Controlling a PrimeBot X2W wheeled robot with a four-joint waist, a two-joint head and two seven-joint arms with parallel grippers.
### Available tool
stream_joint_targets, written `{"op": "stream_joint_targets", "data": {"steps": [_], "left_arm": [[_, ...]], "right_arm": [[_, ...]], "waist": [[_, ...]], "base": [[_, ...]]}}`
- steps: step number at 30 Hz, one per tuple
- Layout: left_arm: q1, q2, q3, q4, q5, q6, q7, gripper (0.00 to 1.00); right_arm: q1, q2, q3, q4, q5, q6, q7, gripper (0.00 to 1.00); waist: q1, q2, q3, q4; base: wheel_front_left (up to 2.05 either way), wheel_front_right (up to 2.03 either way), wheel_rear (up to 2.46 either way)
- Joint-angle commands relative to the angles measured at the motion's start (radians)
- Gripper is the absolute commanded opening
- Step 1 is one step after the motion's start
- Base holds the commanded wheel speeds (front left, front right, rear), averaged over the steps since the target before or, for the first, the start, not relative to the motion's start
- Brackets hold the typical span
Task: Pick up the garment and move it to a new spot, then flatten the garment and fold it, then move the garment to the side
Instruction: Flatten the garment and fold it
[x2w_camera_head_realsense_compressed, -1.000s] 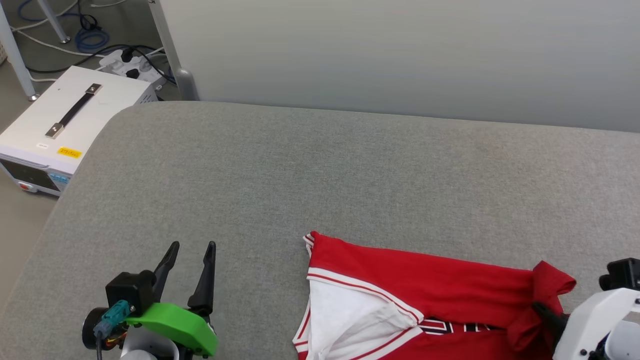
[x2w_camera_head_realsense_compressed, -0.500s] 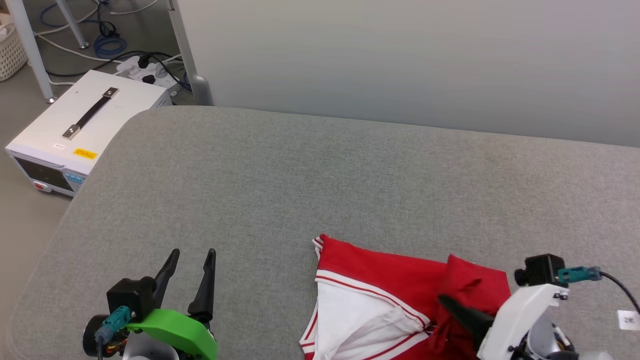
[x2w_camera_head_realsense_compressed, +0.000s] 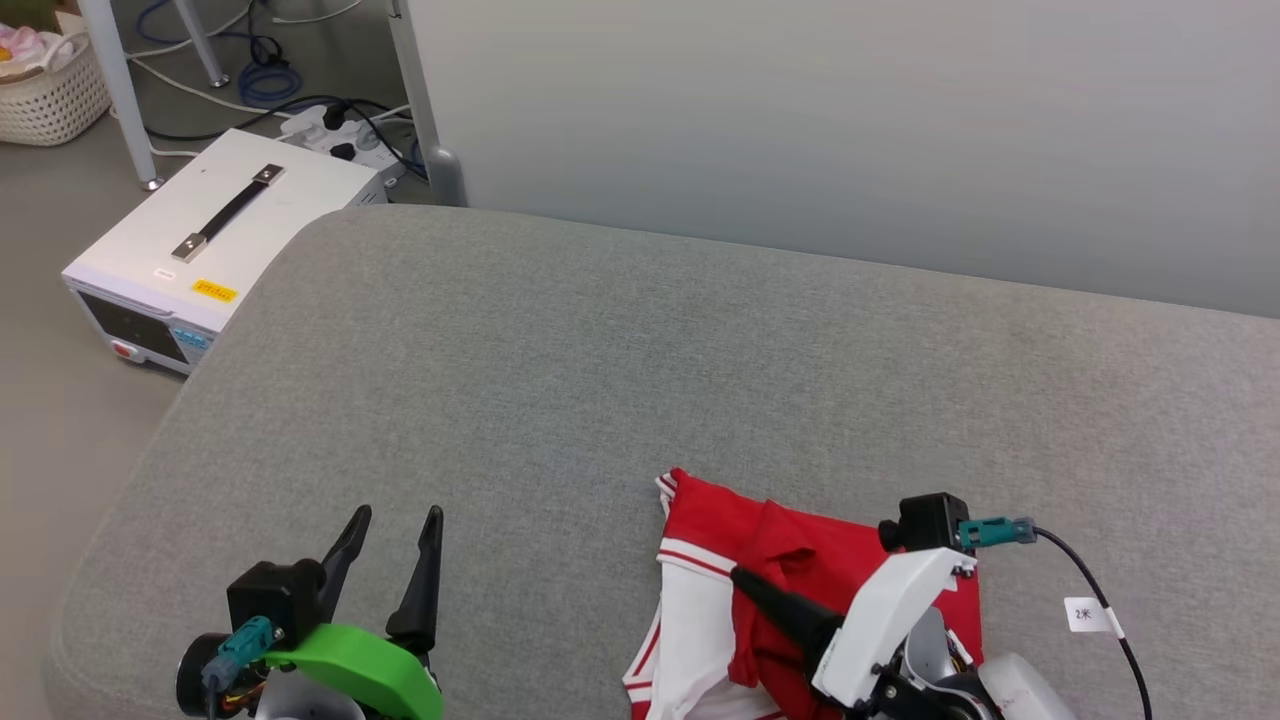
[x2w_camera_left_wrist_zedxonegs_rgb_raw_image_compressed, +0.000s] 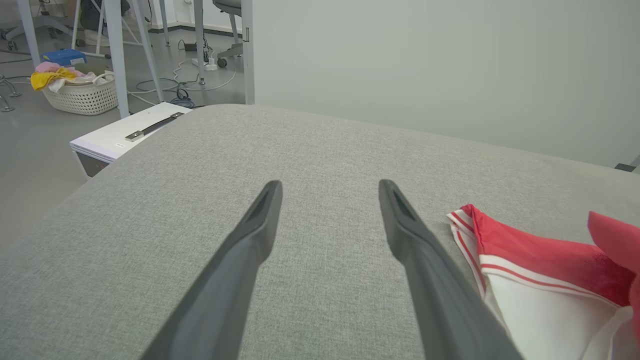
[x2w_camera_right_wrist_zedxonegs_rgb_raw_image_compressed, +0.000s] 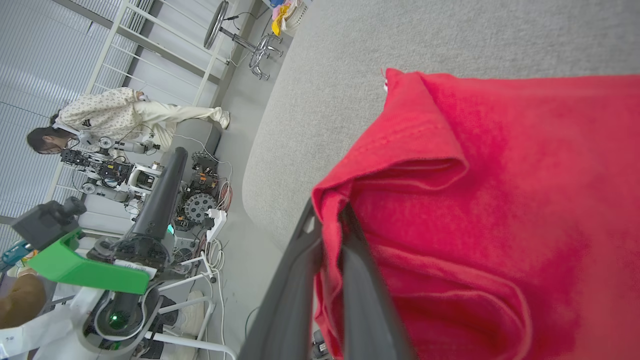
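The garment (x2w_camera_head_realsense_compressed: 790, 550), a red jersey with white sleeve and striped trim, lies bunched at the front of the grey table (x2w_camera_head_realsense_compressed: 640, 380). My right gripper (x2w_camera_head_realsense_compressed: 745, 580) is shut on a fold of its red cloth and holds that fold over the white part. In the right wrist view the red fabric (x2w_camera_right_wrist_zedxonegs_rgb_raw_image_compressed: 475, 200) is pinched between the two dark fingers (x2w_camera_right_wrist_zedxonegs_rgb_raw_image_compressed: 350, 270). My left gripper (x2w_camera_head_realsense_compressed: 395, 520) stands open at the lower left, clear of the garment (x2w_camera_left_wrist_zedxonegs_rgb_raw_image_compressed: 540, 255), nothing between its fingers (x2w_camera_left_wrist_zedxonegs_rgb_raw_image_compressed: 260, 220).
A white equipment case (x2w_camera_head_realsense_compressed: 215, 245) with a black handle stands on the floor off the table's left corner. Cables and a power strip (x2w_camera_head_realsense_compressed: 340, 130) lie behind it. A white basket (x2w_camera_head_realsense_compressed: 50, 80) stands further left. A pale wall panel (x2w_camera_head_realsense_compressed: 850, 130) backs the table. A person (x2w_camera_right_wrist_zedxonegs_rgb_raw_image_compressed: 115, 120) is off in the room.
My right gripper has carried the red fold leftward across the garment, doubling it over itself. The head camera has shifted, so the whole scene slid rightward. The left gripper stays open.
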Motion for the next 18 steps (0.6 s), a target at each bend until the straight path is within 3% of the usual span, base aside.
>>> {"op": "stream_joint_targets", "data": {"steps": [1, 3, 5, 6, 10, 18], "left_arm": [[0.005, 0.001, -0.002, -0.001, 0.008, -0.006, 0.005, 1.00], [0.002, 0.000, -0.004, -0.001, 0.007, -0.007, 0.005, 1.00], [0.000, 0.000, -0.003, 0.001, 0.006, -0.007, 0.005, 1.00], [-0.001, 0.001, -0.003, 0.001, 0.005, -0.006, 0.004, 1.00], [0.002, 0.004, 0.003, 0.004, 0.001, -0.006, 0.002, 1.00], [0.002, 0.006, 0.011, 0.007, -0.002, -0.003, -0.001, 1.00]], "right_arm": [[-0.035, -0.002, 0.013, 0.041, 0.010, 0.000, -0.027, 0.00], [-0.069, -0.002, 0.031, 0.111, 0.018, 0.000, -0.061, 0.00], [-0.101, -0.002, 0.056, 0.168, 0.033, 0.000, -0.091, 0.43], [-0.113, -0.002, 0.069, 0.189, 0.041, 0.000, -0.103, 1.00], [-0.159, -0.002, 0.158, 0.234, 0.112, 0.000, -0.130, 1.00], [-0.234, -0.002, 0.315, 0.203, 0.287, 0.000, -0.142, 1.00]], "waist": [[0.0000, 0.0000, 0.006, 0.015], [0.0000, 0.0000, 0.013, 0.025], [0.0000, 0.0000, 0.016, 0.031], [0.0000, 0.0000, 0.018, 0.033], [0.0000, 0.0000, 0.023, 0.034], [0.0000, 0.0000, 0.011, 0.008]], "base": [[0.00, 0.00, 0.00], [0.00, 0.00, 0.00], [0.00, 0.00, 0.00], [0.00, 0.00, 0.00], [0.00, 0.00, 0.00], [0.00, 0.00, 0.00]]}}
